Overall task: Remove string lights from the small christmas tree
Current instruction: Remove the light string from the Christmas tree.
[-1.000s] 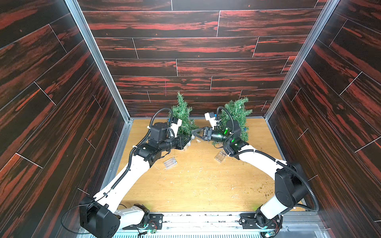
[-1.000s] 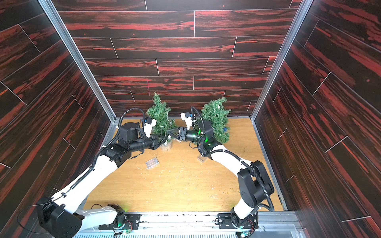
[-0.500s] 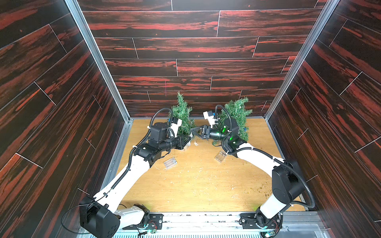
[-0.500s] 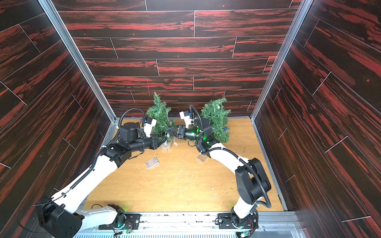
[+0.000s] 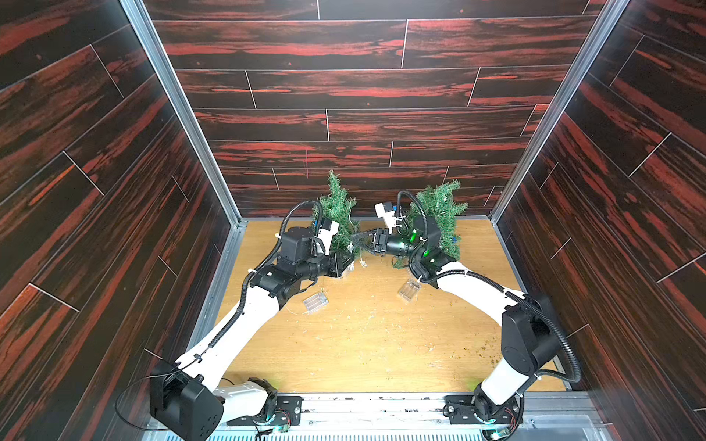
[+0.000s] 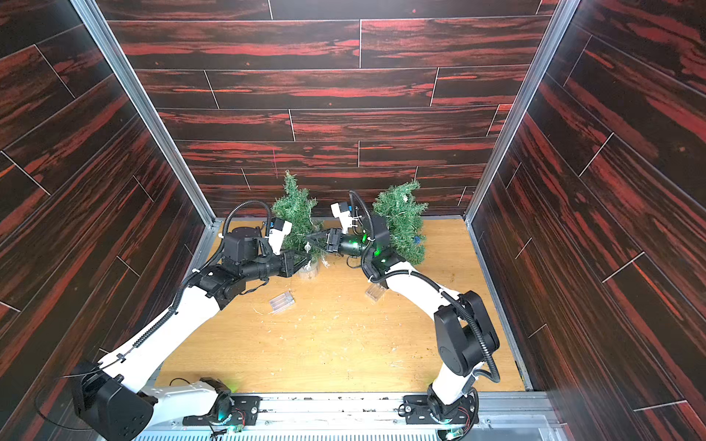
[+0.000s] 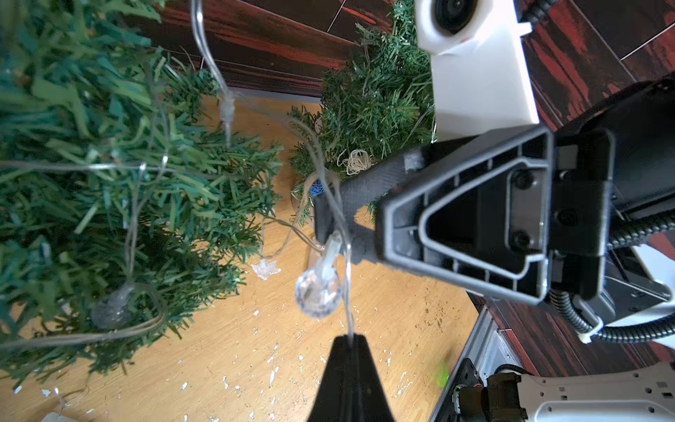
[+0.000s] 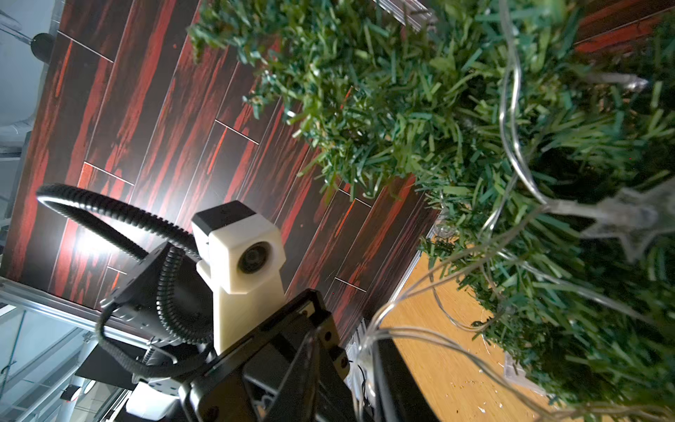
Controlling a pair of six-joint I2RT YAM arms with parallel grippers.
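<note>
Thin clear wire strand [image 7: 349,318] ran straight from my left gripper [image 7: 349,345], clamped on it, to the right gripper [image 7: 323,219] (grip unclear there).

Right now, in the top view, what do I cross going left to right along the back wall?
small christmas tree → right arm's wrist camera → second christmas tree
</note>
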